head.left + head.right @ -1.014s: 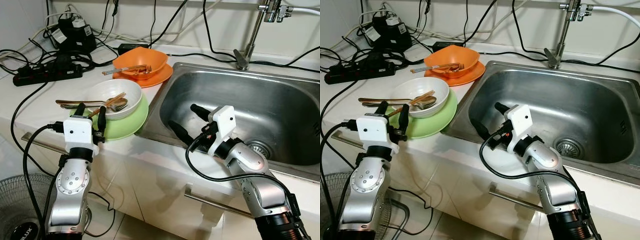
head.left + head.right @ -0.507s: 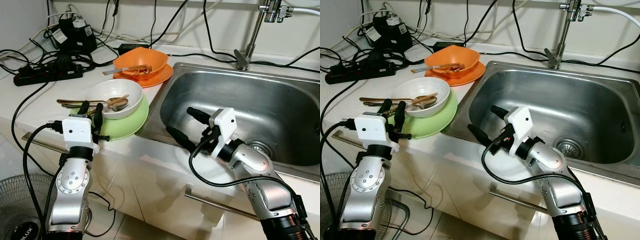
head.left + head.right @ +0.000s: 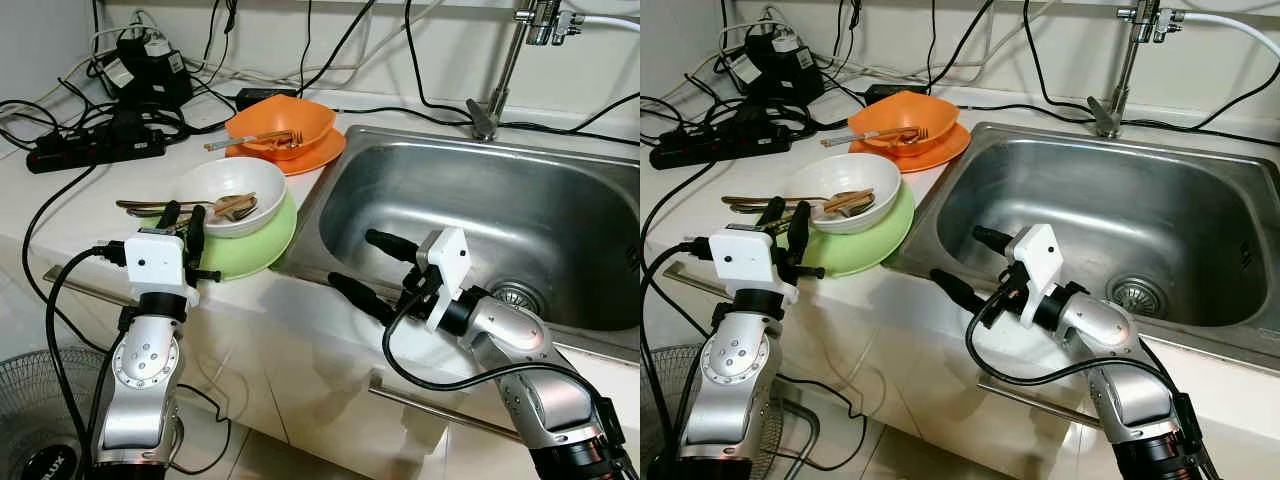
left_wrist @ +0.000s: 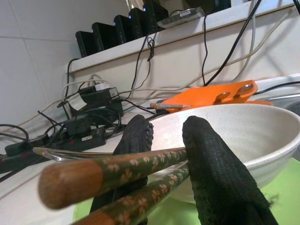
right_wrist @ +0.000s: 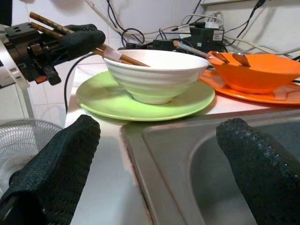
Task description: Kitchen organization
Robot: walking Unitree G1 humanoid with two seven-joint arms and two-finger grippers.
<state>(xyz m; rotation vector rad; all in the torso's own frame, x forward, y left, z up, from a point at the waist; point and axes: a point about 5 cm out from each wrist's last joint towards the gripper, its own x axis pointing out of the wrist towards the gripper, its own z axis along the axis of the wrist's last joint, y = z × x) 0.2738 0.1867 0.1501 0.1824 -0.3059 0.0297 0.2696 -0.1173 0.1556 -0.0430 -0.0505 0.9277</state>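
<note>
While the right gripper gapes wide, the left gripper pinches chopsticks.

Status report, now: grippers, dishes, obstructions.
Left gripper shut on patterned wooden chopsticks at white ceramic bowl on green plate. Right gripper open over steel sink rim. Nothing obstructing.

The two eye views looked down from the robot's head at the sink and counter, while each wrist view sat low and very close (right behind its own black fingers), and all shared the white bowl on the green plate.
</note>
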